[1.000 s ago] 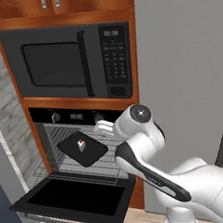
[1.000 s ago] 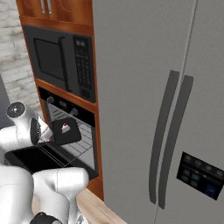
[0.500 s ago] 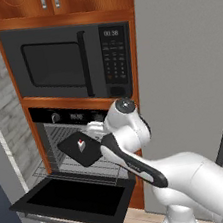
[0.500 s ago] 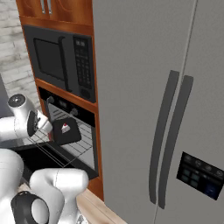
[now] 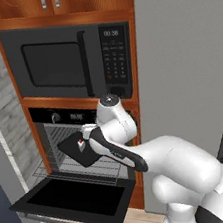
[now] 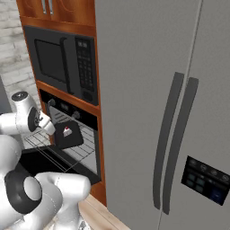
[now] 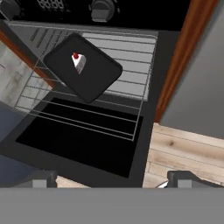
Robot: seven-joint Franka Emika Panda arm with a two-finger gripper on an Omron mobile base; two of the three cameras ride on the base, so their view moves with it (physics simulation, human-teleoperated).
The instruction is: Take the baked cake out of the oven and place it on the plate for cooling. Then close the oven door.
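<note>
hand (image 7: pixel 112 177): I am holding it wide open, gripping nothing
small whitish red-topped cake (image 7: pixel 78 62): sitting on black square tray (image 7: pixel 94 76)
wide black oven door (image 5: pixel 71 199): hanging open

One cake (image 7: pixel 78 62) sits on one black tray (image 7: pixel 83 68), which rests on a pulled-out wire rack (image 7: pixel 127 46) of the one oven (image 5: pixel 66 117). One oven door (image 5: pixel 71 200) hangs open below the oven, and one microwave (image 5: pixel 68 59) is above it. The oven shows two knobs (image 7: pixel 102 8), possibly more. Right of the oven, one fridge (image 6: pixel 179 112) has two handles (image 6: pixel 168 134).
</note>
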